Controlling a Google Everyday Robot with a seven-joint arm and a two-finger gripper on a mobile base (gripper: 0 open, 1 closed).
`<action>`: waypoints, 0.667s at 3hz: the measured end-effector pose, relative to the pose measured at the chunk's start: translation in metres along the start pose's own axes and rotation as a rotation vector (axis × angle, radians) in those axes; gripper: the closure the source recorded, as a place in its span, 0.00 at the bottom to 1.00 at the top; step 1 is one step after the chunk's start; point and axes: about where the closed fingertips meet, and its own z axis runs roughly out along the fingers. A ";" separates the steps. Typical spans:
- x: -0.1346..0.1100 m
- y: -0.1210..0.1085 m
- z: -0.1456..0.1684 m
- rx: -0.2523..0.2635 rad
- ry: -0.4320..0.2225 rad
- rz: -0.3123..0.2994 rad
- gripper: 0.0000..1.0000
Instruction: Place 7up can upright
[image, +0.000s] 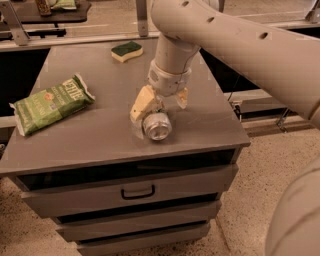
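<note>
The 7up can (156, 125) lies on its side near the front edge of the grey cabinet top (100, 135), with its silvery end facing the camera. My gripper (160, 109) hangs just behind and above the can and is open. One yellowish finger (141, 105) is at the can's left, close to or touching it. The other finger (182, 97) stands apart on the right. The can's label is mostly hidden.
A green chip bag (50, 104) lies at the left of the cabinet top. A green and yellow sponge (126, 50) sits at the back. A drawer with a handle (137, 192) is below the top. The arm (240, 45) crosses from the upper right.
</note>
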 end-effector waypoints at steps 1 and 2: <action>-0.004 0.010 -0.002 0.032 -0.008 0.003 0.40; -0.010 0.015 -0.007 0.045 -0.029 -0.008 0.63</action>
